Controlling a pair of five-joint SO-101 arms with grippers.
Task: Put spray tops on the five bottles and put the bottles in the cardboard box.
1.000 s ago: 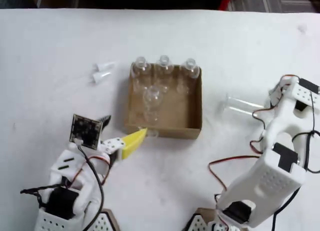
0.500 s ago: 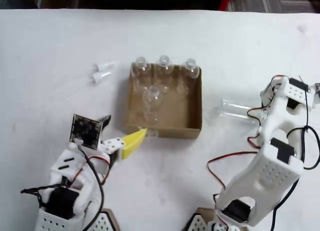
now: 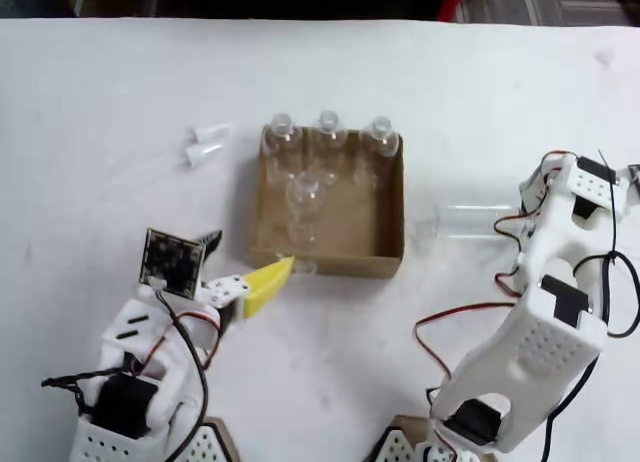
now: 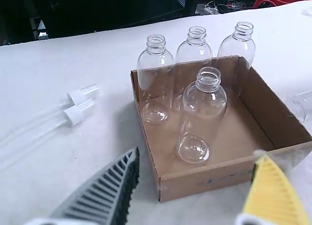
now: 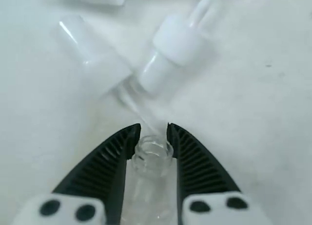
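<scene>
Swinging in over the last second, the right arm drags the lying fifth bottle (image 3: 468, 222) a little with it. I take this to mean the grasp is made. That bottle lies on the table between the cardboard box (image 3: 402, 207) and the arm. The right gripper (image 5: 152, 130) pinches its neck between black jaws, and its open mouth points at two spray tops (image 5: 170, 40) lying crossed just beyond. The left gripper (image 4: 197, 158) sits at the box's near corner with its jaws spread wide. Four bottles (image 4: 202, 118) stand inside the box — all uncapped, so no capping is done yet.
</scene>
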